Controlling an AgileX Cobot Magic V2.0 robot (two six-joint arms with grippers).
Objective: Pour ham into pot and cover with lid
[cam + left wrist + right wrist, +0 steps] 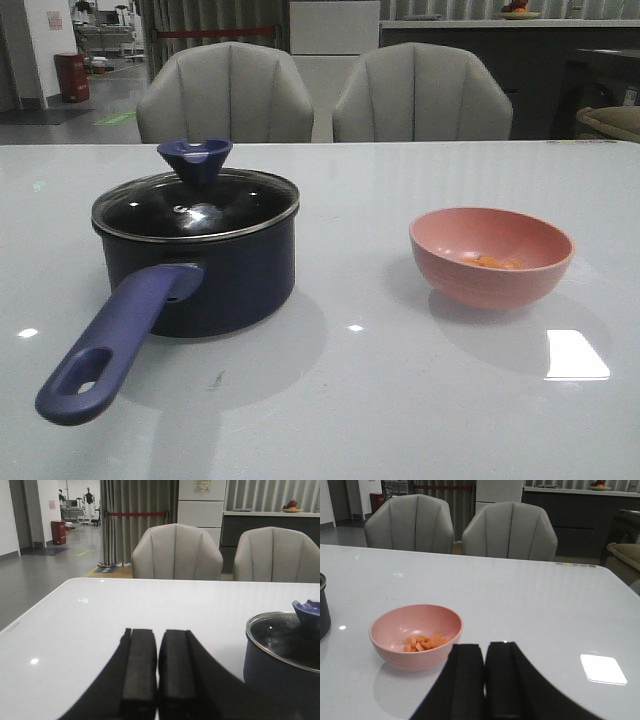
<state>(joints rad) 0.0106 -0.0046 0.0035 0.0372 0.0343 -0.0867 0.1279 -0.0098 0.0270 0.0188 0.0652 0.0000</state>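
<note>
On the left half of the front view, the pot [215, 270] sits on the white table [350, 400] with the glass lid [195, 208] seated on its rim and its long handle [110, 345] running toward the lower left corner. At centre right, well apart from it, the pink bowl [490, 255] holds the ham [424, 642], a small orange heap. Neither arm shows there; each wrist view shows the left gripper [157, 680] and right gripper [485, 685] with fingers pressed together, holding nothing. The lid must come off first: the left gripper should spread, descend squarely over the flared knob [195, 158], grip it and lift straight, avoiding dragging the pot.
</note>
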